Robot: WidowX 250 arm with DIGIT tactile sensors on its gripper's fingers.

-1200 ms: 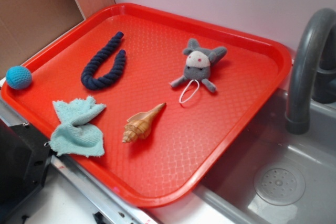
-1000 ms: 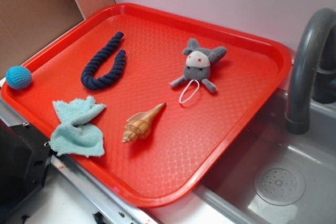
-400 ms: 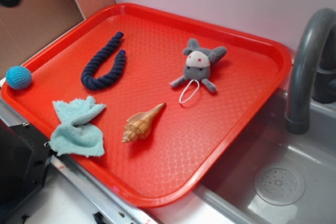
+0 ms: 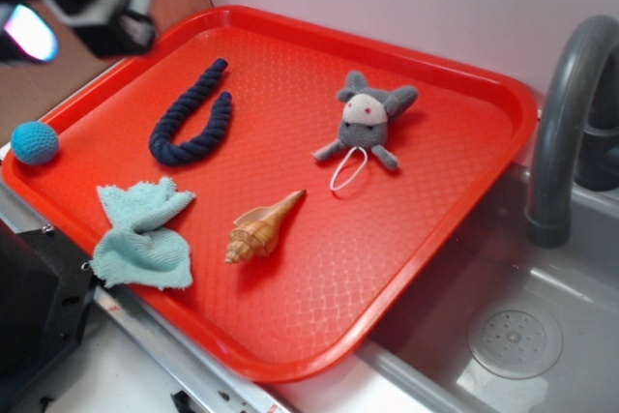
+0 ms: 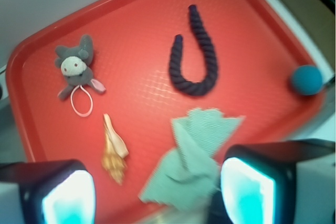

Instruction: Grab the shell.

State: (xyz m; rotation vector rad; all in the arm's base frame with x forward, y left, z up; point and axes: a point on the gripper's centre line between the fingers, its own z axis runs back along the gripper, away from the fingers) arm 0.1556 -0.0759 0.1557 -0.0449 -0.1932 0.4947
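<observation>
The tan-and-brown spiral shell (image 4: pixel 262 227) lies on its side on the red tray (image 4: pixel 455 157), near the front middle, tip pointing toward the back right. In the wrist view the shell (image 5: pixel 114 153) lies lower left of centre. My gripper (image 4: pixel 73 9) hangs high at the top left of the exterior view, blurred, far from the shell. In the wrist view my gripper (image 5: pixel 157 195) is open and empty, its two glowing cyan pads (image 5: pixel 68 198) wide apart above the tray's near edge.
On the tray lie a light teal cloth (image 4: pixel 143 234), a dark blue rope loop (image 4: pixel 191 115) and a grey plush with a white loop (image 4: pixel 368 123). A blue crocheted ball (image 4: pixel 35 142) sits on the tray at its left edge. A grey sink (image 4: pixel 522 336) and faucet (image 4: pixel 566 113) stand right.
My gripper has come into the exterior view at the top left and moved down and right. Nothing on the tray has moved.
</observation>
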